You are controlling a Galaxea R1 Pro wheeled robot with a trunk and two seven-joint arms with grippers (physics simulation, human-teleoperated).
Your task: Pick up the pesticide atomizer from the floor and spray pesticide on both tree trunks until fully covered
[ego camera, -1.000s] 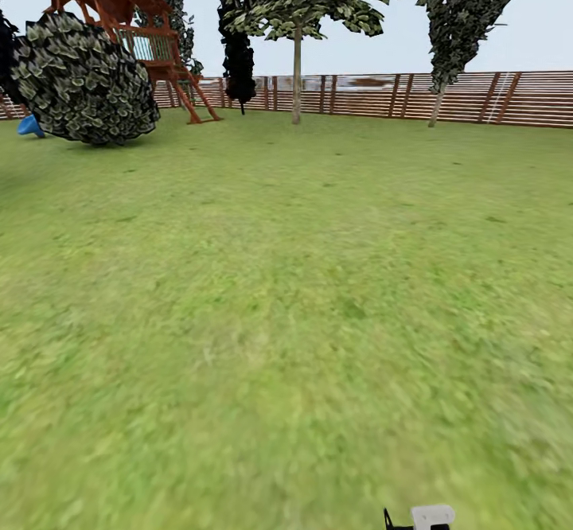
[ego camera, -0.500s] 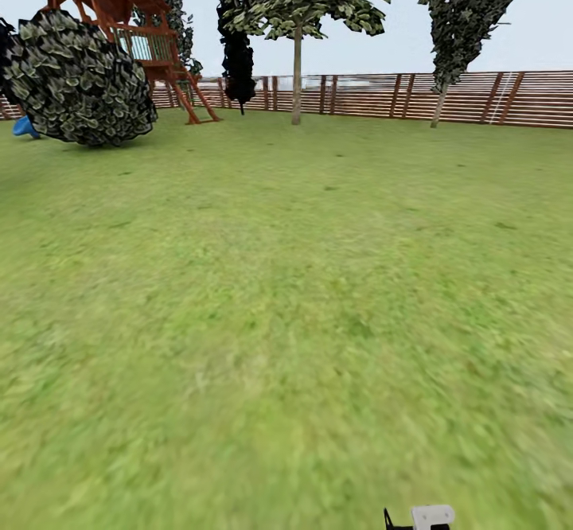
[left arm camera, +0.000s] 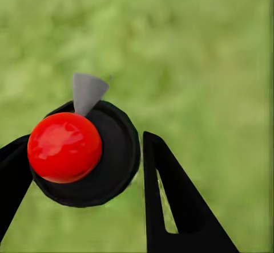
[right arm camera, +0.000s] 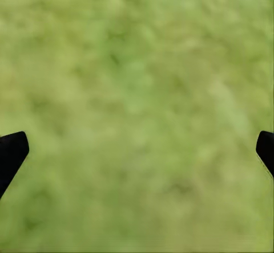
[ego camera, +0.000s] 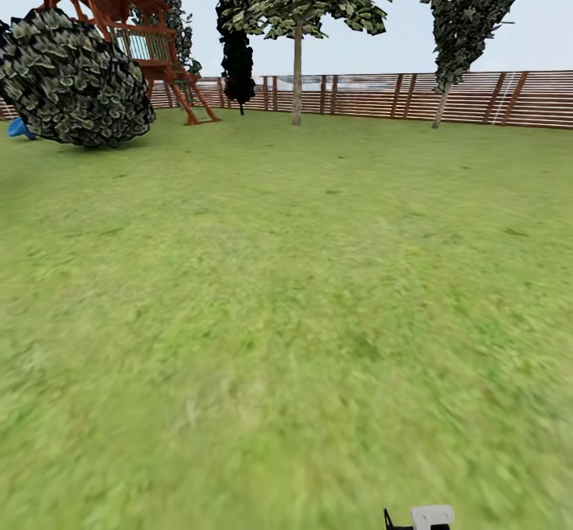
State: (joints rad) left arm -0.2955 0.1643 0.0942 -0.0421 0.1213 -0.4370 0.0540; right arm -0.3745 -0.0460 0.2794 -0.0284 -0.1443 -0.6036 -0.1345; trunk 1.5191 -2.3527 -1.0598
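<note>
The pesticide atomizer (left arm camera: 108, 167) has a round black body, a glossy red ball on top and a grey cone nozzle. My left gripper (left arm camera: 80, 159) is shut on it, one black finger on each side, above blurry grass. My right gripper (right arm camera: 137, 145) is open, with only its two fingertips (right arm camera: 10, 150) showing wide apart over bare grass. Far off by the fence stand two trees. One has a straight bare tree trunk (ego camera: 297, 76) near the middle. The other trunk (ego camera: 438, 108) is thinner, leans a little and stands to the right.
A wide green lawn (ego camera: 286, 315) stretches ahead to a brown slatted fence (ego camera: 477, 99). At the far left are a big round bush (ego camera: 76, 76), a red wooden play tower (ego camera: 131, 29) and a dark narrow cypress (ego camera: 237, 60). A small white and black robot part (ego camera: 426, 517) shows at the lower edge.
The whole head view has shifted a little: the bush and play tower have slid left and the lawn looks nearer, so the camera has moved. The white robot part has kept its place.
</note>
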